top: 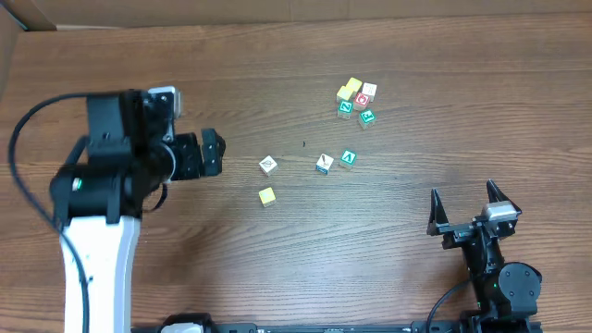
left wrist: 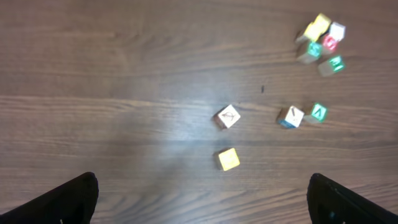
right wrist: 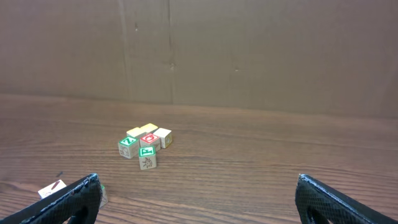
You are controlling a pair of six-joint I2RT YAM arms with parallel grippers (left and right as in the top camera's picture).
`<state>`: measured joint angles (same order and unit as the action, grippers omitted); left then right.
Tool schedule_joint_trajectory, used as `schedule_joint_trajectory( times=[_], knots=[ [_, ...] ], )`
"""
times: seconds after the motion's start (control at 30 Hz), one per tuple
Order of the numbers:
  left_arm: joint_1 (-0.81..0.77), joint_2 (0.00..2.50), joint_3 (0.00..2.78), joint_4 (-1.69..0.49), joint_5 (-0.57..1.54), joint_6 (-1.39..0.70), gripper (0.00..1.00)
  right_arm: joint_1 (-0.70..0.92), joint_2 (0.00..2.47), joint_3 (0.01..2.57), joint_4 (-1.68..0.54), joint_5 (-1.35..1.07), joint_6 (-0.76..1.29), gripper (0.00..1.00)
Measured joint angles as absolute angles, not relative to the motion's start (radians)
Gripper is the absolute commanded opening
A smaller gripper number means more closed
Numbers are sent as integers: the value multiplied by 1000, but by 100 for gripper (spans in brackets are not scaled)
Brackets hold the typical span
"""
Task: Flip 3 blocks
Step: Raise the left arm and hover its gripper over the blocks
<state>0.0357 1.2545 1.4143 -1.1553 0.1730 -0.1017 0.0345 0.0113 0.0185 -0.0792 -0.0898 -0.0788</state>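
Nearest to me, the right gripper (top: 462, 194) sits by the near edge of the table (top: 435, 55), jaws spread wide with nothing between them. The left gripper (top: 218, 153) hangs over the left half, equally wide and empty, and faces the loose pieces. Neither tool touches a block, and nothing tells me whether any cube has been turned, so I'd count all three flips as yet to do. Just beyond the left gripper lies a yellow block (top: 266, 195), then a white block (top: 267, 165) near it. Further right a second white block (top: 324, 163) stands just beside a green block (top: 348, 157). These four have bare wood on most sides, so fingers could come down around them easily, the first two especially. Farther off, the cluster (top: 351, 88) packs yellow, white and green cubes tight against the red-faced cube (top: 362, 99), leaving no gap for a finger. Beyond it the wood runs clear to the cardboard wall (right wrist: 249, 50).
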Motion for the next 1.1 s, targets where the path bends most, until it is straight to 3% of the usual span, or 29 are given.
schedule_joint_trajectory(
  times=[0.03,0.07,0.1,0.13,0.5,0.67,0.77,0.83,1.0,1.1],
  knots=[
    [36,1274,1415,-1161,173,-105,88,35,11,19,-79,-90,-79,100],
    [36,1296,1415,-1173,177,-109,51,35,11,19,-79,-90,-79,100],
    [36,1314,1415,-1187,182,-112,20,35,11,19,-79,-90,-79,100],
    [37,1333,1415,-1203,191,-123,4,35,11,19,-79,-90,-79,100],
    [31,1437,1415,-1283,214,-142,4,35,11,19,-80,-90,-79,100],
    [-41,1436,1415,-1291,195,-165,4,35,11,19,-79,-90,-78,100],
    [-102,1437,1415,-1295,157,-189,18,35,11,19,-80,-91,-79,100],
    [-146,1437,1415,-1294,132,-207,36,35,11,19,-79,-90,-78,100],
    [-213,1437,1415,-1294,98,-235,56,35,11,19,-80,-90,-79,100],
    [-223,1437,1415,-1293,88,-242,82,35,11,19,-79,-90,-78,100]
  ],
)
